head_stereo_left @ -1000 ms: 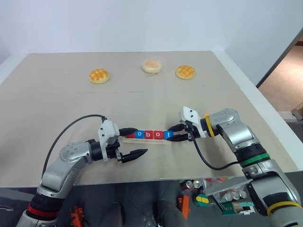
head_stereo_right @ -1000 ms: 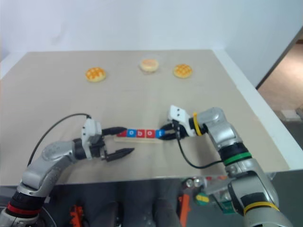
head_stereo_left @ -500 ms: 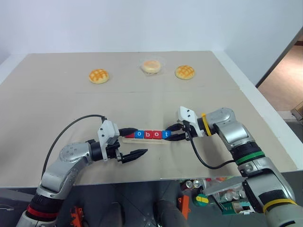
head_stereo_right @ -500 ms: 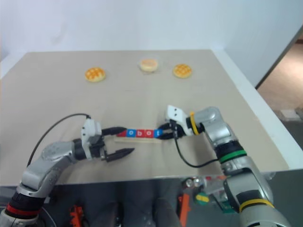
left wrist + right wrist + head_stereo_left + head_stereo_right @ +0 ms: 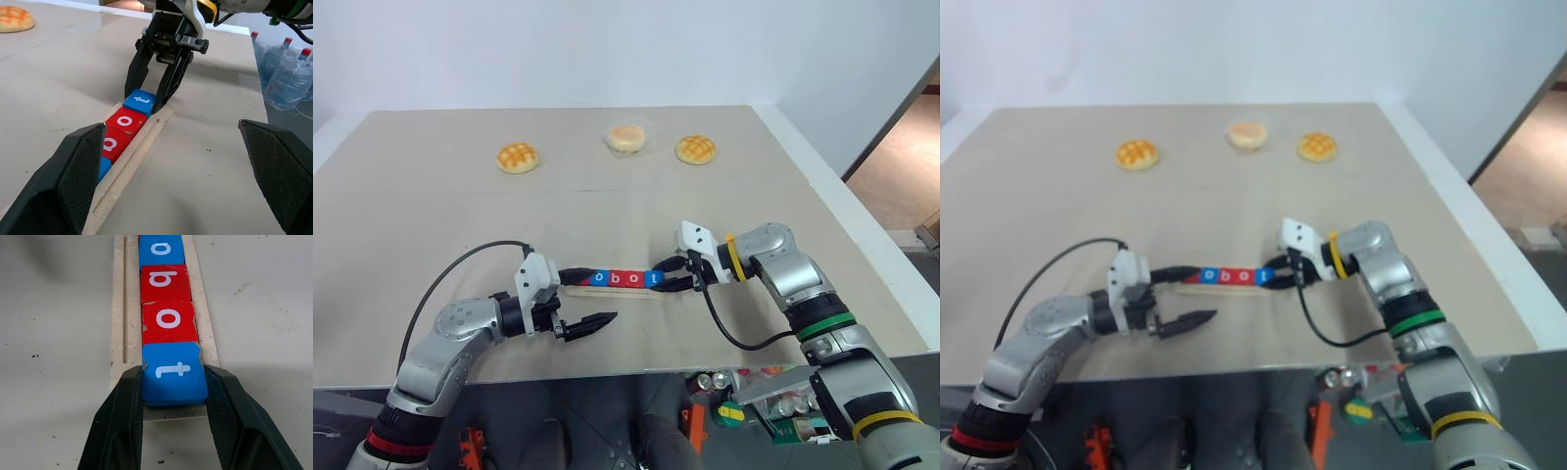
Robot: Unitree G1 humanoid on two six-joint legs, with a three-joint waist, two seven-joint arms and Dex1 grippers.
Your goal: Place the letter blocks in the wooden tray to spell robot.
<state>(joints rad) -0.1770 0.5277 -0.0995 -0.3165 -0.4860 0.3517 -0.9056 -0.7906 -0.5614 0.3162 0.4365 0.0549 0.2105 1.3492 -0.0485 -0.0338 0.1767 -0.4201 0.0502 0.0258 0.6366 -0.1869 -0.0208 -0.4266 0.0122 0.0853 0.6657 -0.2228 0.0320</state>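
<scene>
Our blue t block sits at the end of the wooden tray, flush against the red o, with b and another o beyond. Over the last second the row has slid slightly toward our left pincer, which hangs wide open at the tray's far end, one finger across it. Our right pincer remains clamped on the t. The word looks nearly finished on the desk; three buns lie well apart.

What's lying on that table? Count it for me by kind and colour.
Red square letter blocks: 3
Blue square letter blocks: 2
Pale wooden tray: 1
Golden round bread buns: 3, one in a clear wrapper
Total: 9
</scene>
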